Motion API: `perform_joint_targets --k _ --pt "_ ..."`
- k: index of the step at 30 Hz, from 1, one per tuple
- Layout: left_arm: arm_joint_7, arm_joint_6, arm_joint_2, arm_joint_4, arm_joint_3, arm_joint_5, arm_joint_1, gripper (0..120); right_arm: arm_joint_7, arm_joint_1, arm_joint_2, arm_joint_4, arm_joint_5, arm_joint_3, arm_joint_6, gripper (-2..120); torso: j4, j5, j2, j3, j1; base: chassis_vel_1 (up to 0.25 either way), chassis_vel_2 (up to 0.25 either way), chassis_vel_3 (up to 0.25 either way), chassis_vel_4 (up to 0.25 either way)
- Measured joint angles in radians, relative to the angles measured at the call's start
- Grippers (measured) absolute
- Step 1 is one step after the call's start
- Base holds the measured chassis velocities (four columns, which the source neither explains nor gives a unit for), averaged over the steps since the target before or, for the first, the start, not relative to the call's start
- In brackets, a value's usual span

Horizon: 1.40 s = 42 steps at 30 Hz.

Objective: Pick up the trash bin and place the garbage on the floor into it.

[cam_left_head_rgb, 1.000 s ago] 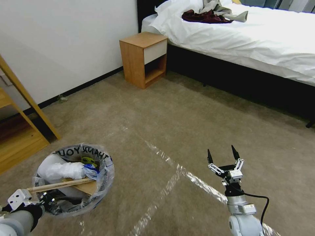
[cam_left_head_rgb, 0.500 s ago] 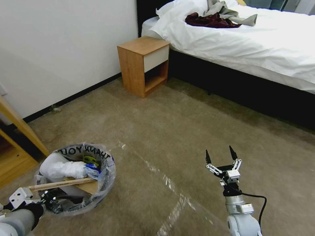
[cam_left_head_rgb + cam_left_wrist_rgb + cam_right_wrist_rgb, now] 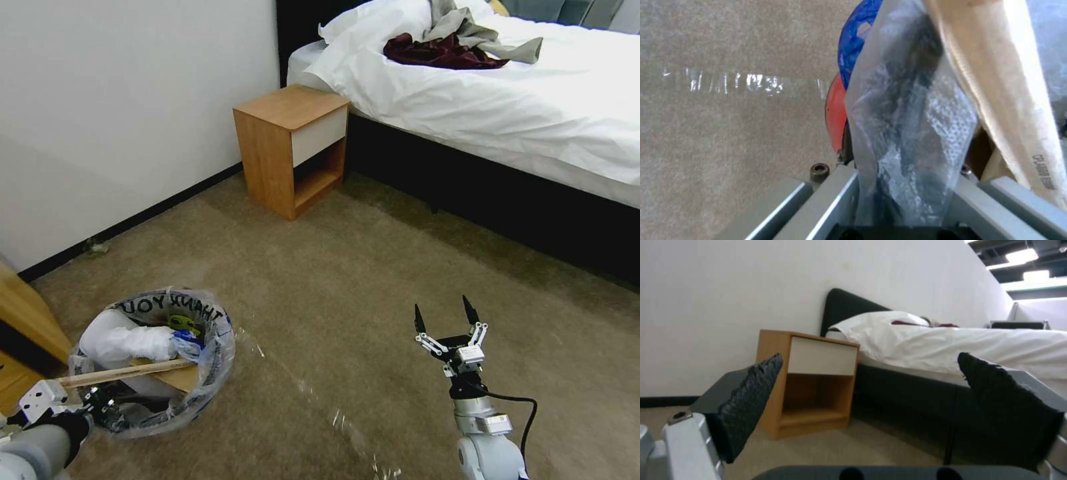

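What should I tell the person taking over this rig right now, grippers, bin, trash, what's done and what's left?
Left gripper: shut on the trash bin's rim and bag liner, at the robot's lower left.
Right gripper: open, empty, raised over the floor, facing the nightstand and bed.
Done: bin picked up; it already holds white paper, a wooden stick and cardboard.
Left: one small scrap lies by the wall baseboard; check what it is and look for other litter.
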Motion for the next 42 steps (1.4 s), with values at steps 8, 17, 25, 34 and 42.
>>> perform_joint_targets --k 8,17,25,34,42 --pt "0.0 -0.001 0.001 0.0 0.0 -0.001 0.0 0 0.001 0.003 -0.001 -0.003 0.0 -0.002 0.002 100 -0.0001 -0.0001 0.0 0.0 0.0 -0.089 0.074 0.103 -0.086" --pt "0.001 -0.003 0.002 0.0 0.0 -0.001 0.001 0 0.002 0.006 -0.004 -0.004 0.0 -0.003 0.004 100 -0.0001 -0.0002 0.0 0.0 0.0 -0.128 0.141 0.14 -0.146" --pt "0.002 -0.003 -0.001 0.0 -0.001 -0.001 0.005 0 -0.003 0.006 -0.001 -0.008 -0.007 0.001 0.009 100 -0.0002 0.0 0.0 0.0 0.0 -0.169 0.145 0.15 -0.151" --pt "0.003 -0.003 -0.006 0.0 0.003 0.0 0.003 0 -0.004 0.007 0.004 -0.021 -0.016 -0.001 0.023 100 -0.0002 0.0 0.0 0.0 0.0 -0.28 0.28 0.282 -0.287" --pt "0.005 -0.003 -0.003 0.0 0.005 0.003 -0.001 0 -0.034 0.029 0.009 -0.054 -0.009 0.003 0.036 100 -0.0001 -0.0001 0.0 0.0 0.0 -0.203 0.192 0.189 -0.209"
